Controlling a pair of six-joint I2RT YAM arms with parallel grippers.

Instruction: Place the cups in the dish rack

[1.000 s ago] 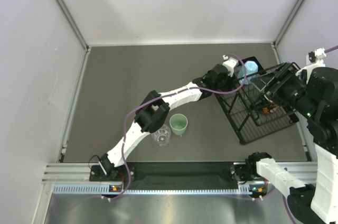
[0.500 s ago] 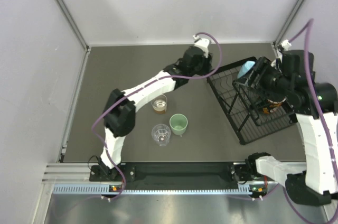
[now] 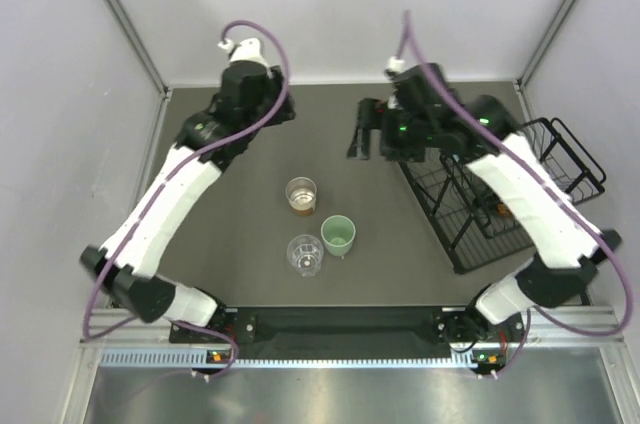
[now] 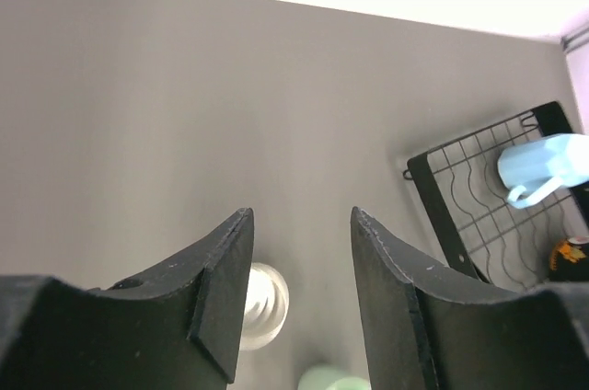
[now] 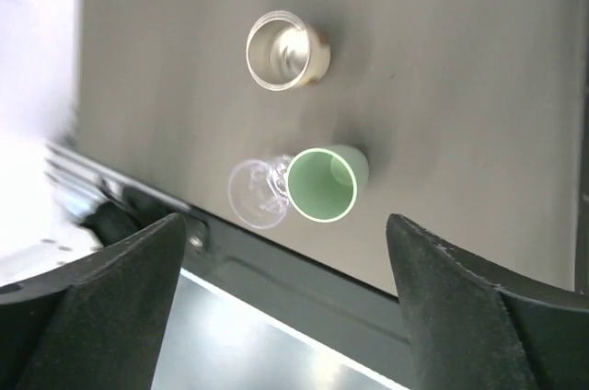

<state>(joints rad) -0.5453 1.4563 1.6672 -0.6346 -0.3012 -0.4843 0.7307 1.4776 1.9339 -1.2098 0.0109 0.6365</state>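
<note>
Left to load, out on the open surface (image 3: 240,234): amber glass (image 3: 301,195), mint green tumbler (image 3: 338,235), clear ribbed cup (image 3: 305,254), clustered near the middle, tumbler and ribbed cup just beside each other, glass a little farther back. All apparently upright, mouths up, long axes vertical. Already in the dish rack (image 3: 437,224) at the right: light blue mug (image 4: 543,165); close by it something dark with orange, too small to name.

Over the far middle, by the rack's left corner: right hand (image 3: 366,140), spread wide, empty. From there, down, toward the near edge and to the left for the amber glass, the closest of the three; in the wrist view, all three framed between the fingers (image 5: 110,289). High at the far left: left hand (image 4: 301,224), part-spread, pinching nothing, amber glass peeking past one finger. Somewhat farther from the cluster than the right, judging by the overhead view.

Likely next: a drop onto the amber glass from above, square over the rim. Thin clear wall, probably slick; easy to knock into its neighbours
</note>
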